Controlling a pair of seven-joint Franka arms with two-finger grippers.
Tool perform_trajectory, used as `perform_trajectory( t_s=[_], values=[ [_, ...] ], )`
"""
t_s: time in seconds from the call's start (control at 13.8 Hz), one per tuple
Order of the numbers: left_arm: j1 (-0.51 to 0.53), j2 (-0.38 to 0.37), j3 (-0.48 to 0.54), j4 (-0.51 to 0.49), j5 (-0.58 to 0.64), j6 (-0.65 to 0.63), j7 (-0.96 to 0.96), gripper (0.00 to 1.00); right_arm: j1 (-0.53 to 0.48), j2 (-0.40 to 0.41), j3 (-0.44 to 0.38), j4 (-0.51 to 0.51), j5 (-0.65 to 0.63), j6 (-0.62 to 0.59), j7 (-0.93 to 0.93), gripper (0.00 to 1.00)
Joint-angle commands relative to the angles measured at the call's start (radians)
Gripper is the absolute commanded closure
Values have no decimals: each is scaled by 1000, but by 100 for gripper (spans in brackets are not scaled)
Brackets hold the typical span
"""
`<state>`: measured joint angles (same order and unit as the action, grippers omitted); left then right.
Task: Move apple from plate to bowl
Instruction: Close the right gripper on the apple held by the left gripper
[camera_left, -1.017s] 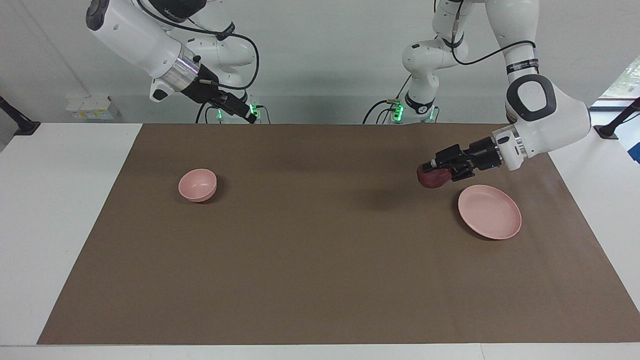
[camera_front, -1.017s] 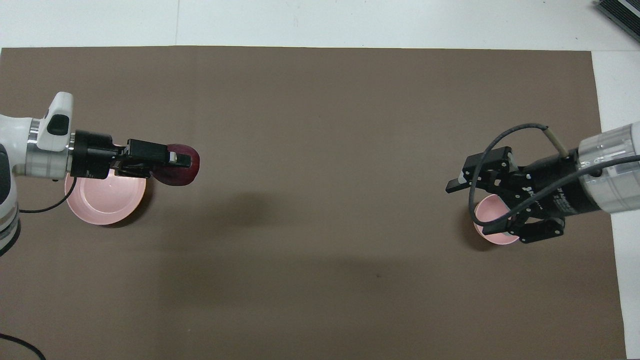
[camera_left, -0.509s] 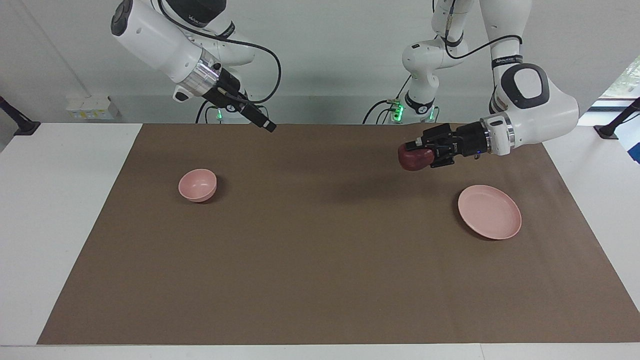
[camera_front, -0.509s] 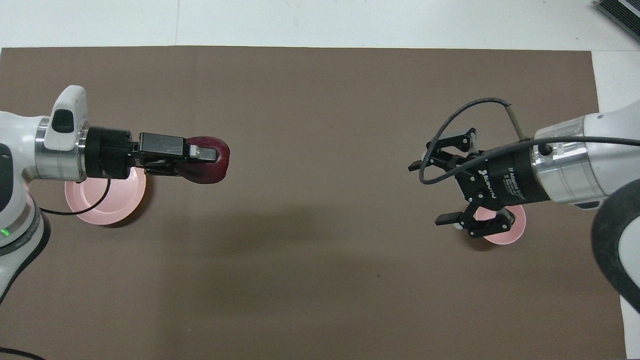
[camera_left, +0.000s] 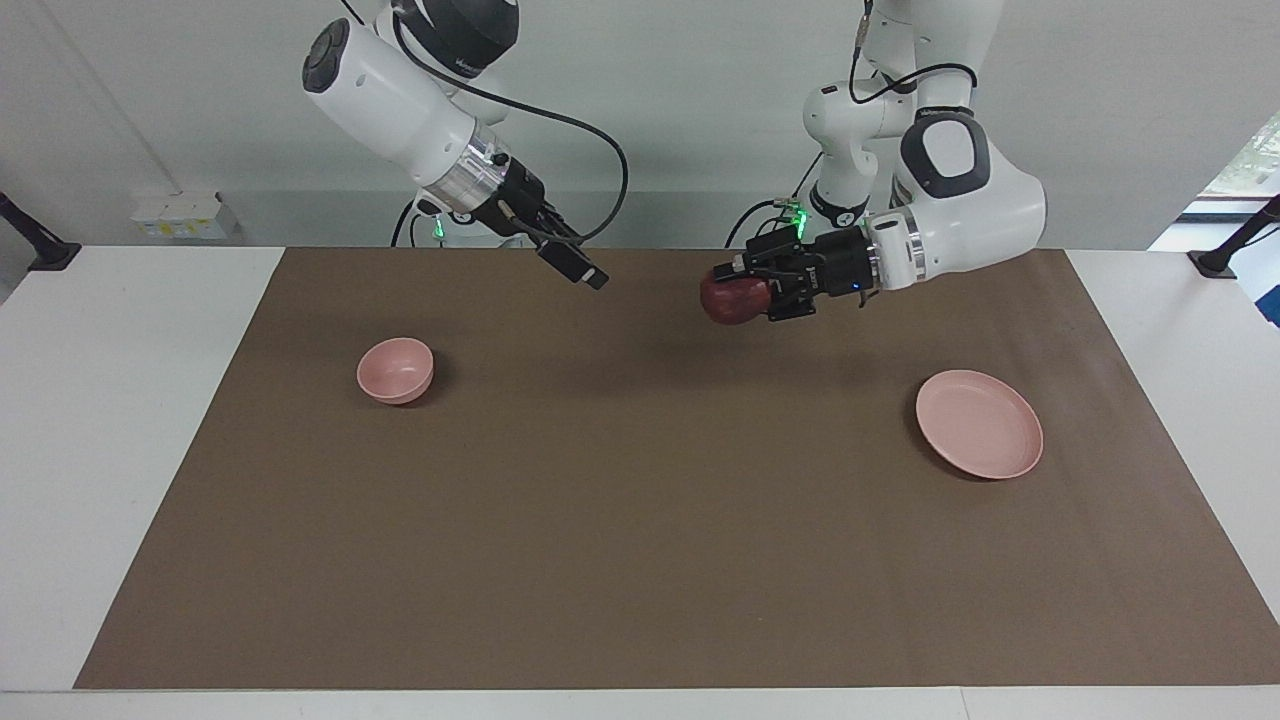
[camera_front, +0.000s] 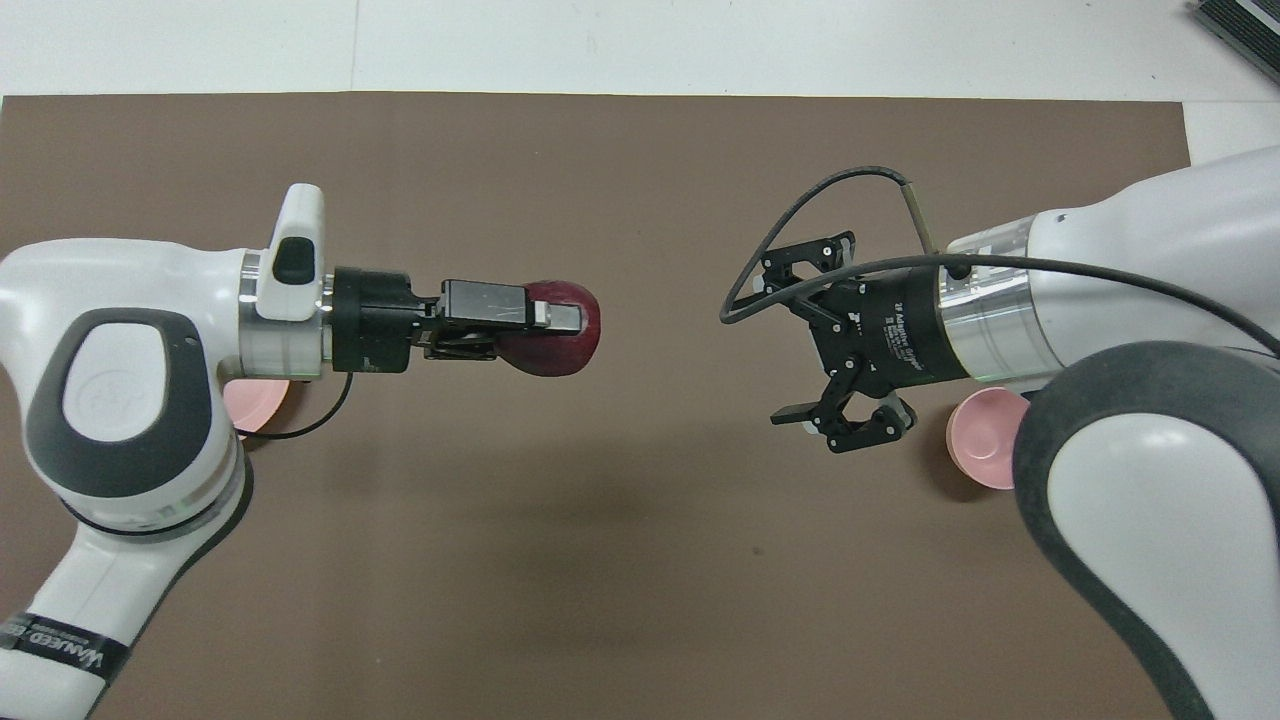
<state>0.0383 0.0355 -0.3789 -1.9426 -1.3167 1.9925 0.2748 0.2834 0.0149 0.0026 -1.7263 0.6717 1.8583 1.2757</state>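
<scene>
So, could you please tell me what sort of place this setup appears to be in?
Probably a robotics lab: two white arms mounted at a table under a brown mat, the left gripper holding an apple, plain walls around.

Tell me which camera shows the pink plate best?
The facing view: the plate lies whole and uncovered on the brown mat, with nothing on it. In the overhead view only a sliver of its rim peeks out from under the left arm.

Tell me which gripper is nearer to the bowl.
Right. The right gripper hangs open in the air over the mat near the bowl. The left gripper, shut on the apple, is over mid-table toward the plate.
</scene>
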Motion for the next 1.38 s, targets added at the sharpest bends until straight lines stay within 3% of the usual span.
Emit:
perform_trajectory(
  t_s=[0.0, 0.29, 0.87, 1.09, 1.31],
  values=[
    [-46, -29, -6, -29, -41, 71, -9, 100, 17, 33, 2, 31, 69, 50, 48, 0],
    [-69, -37, -31, -32, -42, 95, -23, 100, 48, 112, 0, 122, 55, 81, 159, 0],
    [-101, -40, -32, -35, -72, 118, -34, 100, 77, 145, 2, 105, 55, 93, 200, 0],
    [-104, -39, -32, -33, -75, 132, -32, 100, 76, 142, 2, 96, 54, 65, 186, 0],
    [-106, -39, -32, -32, -75, 141, -34, 100, 53, 135, -10, 103, 52, -46, 139, 0]
  ],
)
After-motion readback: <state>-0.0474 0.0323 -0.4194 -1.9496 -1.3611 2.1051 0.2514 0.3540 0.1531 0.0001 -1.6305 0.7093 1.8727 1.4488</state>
